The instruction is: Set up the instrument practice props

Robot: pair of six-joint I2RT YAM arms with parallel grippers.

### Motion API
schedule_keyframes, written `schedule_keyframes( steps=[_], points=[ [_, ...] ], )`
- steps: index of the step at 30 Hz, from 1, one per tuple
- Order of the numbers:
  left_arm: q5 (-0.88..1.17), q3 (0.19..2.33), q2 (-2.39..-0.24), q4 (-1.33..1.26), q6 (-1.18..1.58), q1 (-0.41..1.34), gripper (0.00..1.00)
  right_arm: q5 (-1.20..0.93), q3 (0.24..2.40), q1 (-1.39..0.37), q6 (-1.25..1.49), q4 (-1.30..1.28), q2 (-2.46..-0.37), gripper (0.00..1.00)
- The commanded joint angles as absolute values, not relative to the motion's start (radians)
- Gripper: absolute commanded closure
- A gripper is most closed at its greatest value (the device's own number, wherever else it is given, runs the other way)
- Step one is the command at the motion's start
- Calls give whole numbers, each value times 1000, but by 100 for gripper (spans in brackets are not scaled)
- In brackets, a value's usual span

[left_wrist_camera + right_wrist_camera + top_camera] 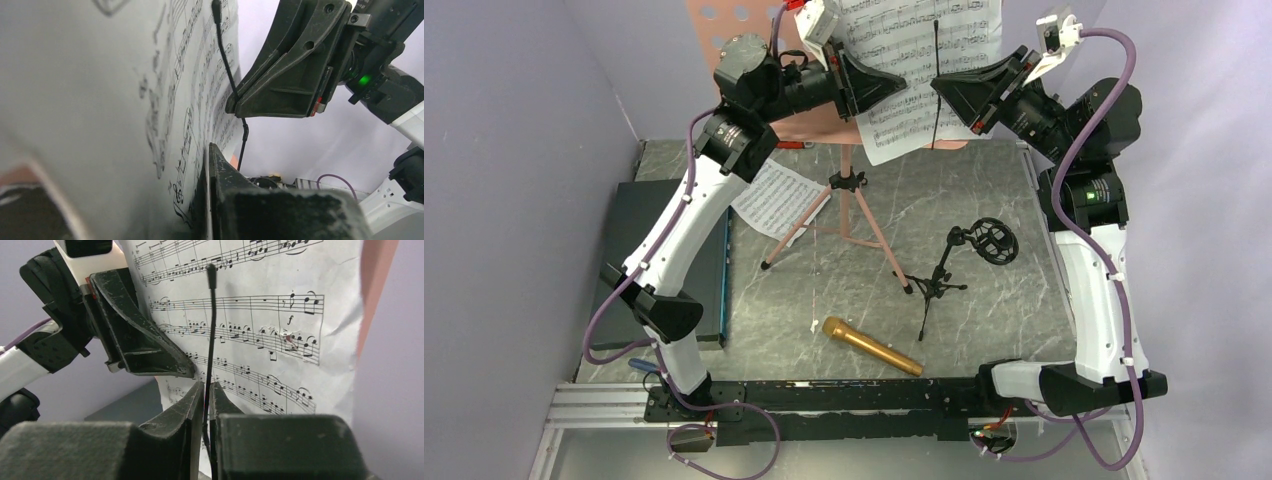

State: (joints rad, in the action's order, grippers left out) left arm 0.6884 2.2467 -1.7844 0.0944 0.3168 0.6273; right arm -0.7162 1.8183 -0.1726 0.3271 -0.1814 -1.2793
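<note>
The pink music stand (724, 30) stands at the back on tripod legs (861, 220). A white sheet-music page (899, 40) leans on it. My left gripper (902, 90) comes in from the left, jaws nearly together with that page's (125, 100) left edge between them. My right gripper (206, 387) is shut on the stand's thin black page-holder wire (211, 330), which lies across the page (280, 315). The two grippers' tips almost meet. A second page (774, 195) lies on the table. The gold microphone (871, 345) and the black tripod mic stand (944, 270) are nearer the front.
A dark flat case (659, 255) lies along the table's left side, under the left arm. Purple walls close in the left, back and right. A black rail (844, 395) runs along the near edge between the arm bases.
</note>
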Motion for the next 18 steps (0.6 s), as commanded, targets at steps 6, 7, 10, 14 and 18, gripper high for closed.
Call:
schedule_keyframes(
  steps=[6,7,10,14,18],
  points=[
    [703,2239,-1758,42,320,632,72,-730,1780,-171,357,-44,-1220,76],
    [703,2233,-1755,39,320,632,72,-729,1779,-171,356,-44,-1220,76],
    [692,2208,-1736,29,320,631,70,-726,1769,-170,357,-37,-1214,75],
    [679,2168,-1705,13,313,631,64,-720,1762,-170,357,-37,-1205,73],
    [663,2135,-1678,14,302,631,55,-705,1739,-171,356,-22,-1185,71]
  ],
)
